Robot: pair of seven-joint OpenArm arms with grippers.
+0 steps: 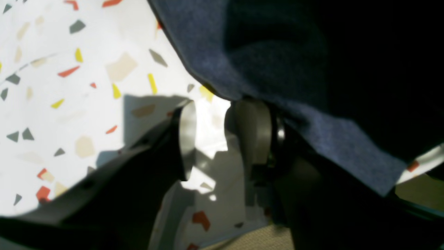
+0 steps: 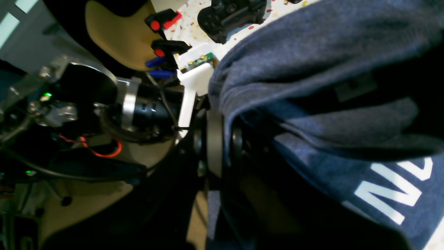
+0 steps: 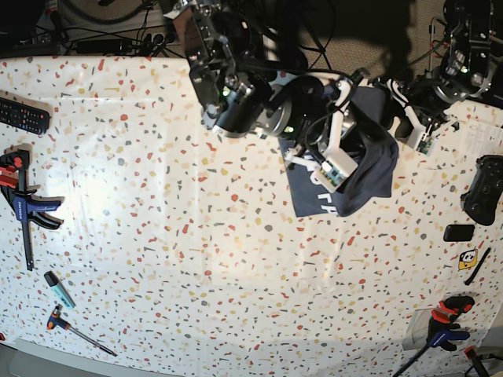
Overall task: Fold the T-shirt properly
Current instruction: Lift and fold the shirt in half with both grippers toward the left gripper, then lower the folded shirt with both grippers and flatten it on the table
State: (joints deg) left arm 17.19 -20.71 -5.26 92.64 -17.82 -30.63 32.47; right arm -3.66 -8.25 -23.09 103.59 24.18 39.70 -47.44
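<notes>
Above the table's far edge, the right gripper (image 2: 222,139) is pinching the T-shirt (image 3: 357,177) aloft (bunched, unfolded); left gripper (image 1: 208,139), jaws parted and empty, likely needs a hem next.

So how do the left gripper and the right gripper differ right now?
The left gripper has its jaws apart, with bare table showing between them; the right gripper is shut on the T-shirt. The left gripper only has the shirt's edge lying against one finger, gripping nothing, while the right gripper carries the bunched fabric. Both sit at the shirt near the table's far edge.
</notes>
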